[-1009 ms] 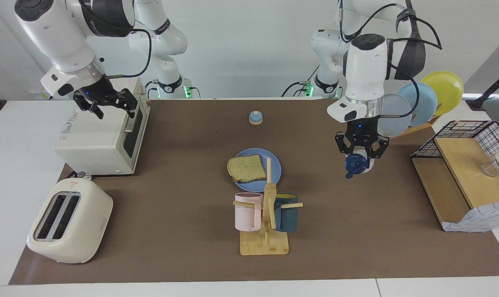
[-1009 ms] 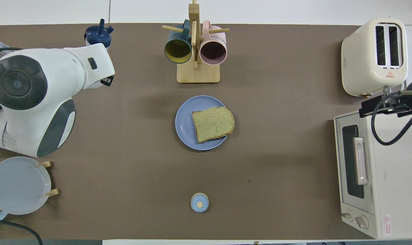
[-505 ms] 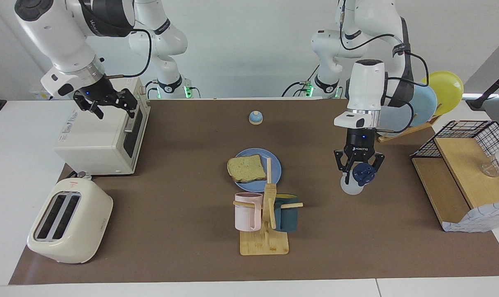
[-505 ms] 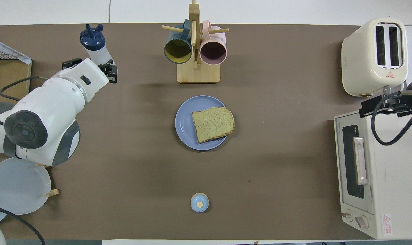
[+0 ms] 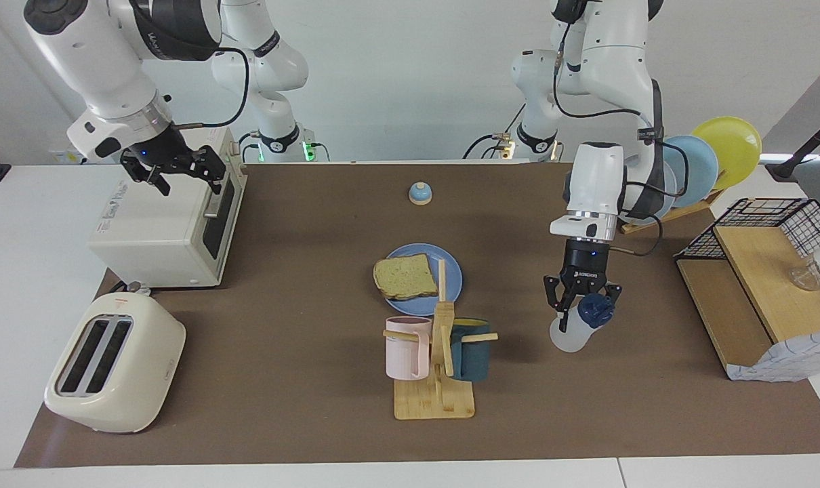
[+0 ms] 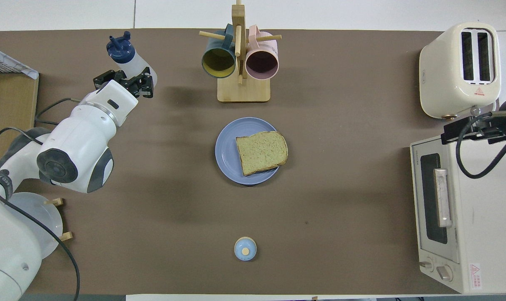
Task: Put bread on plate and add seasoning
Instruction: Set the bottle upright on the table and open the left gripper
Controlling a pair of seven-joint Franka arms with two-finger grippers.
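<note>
while clamped on seasoning point(image 5: 575, 327), left gripper point(image 5: 581, 306) low; bread point(image 5: 405, 276) on plate point(image 5: 453, 273)

Room bright, light even and diffuse, probably from overhead fixtures. Shadows soft: blurred dark patch on brown mat point(image 6: 161, 234) under left arm, faint one beside mug rack point(image 5: 436, 366), thin rim of shade under plate point(image 6: 228, 155). No hard glare; mild sheen on toaster point(image 5: 115, 362) and white arm casings. Both views sharp, no motion blur. Slight bowing of table edges toward corners of overhead view.
</note>
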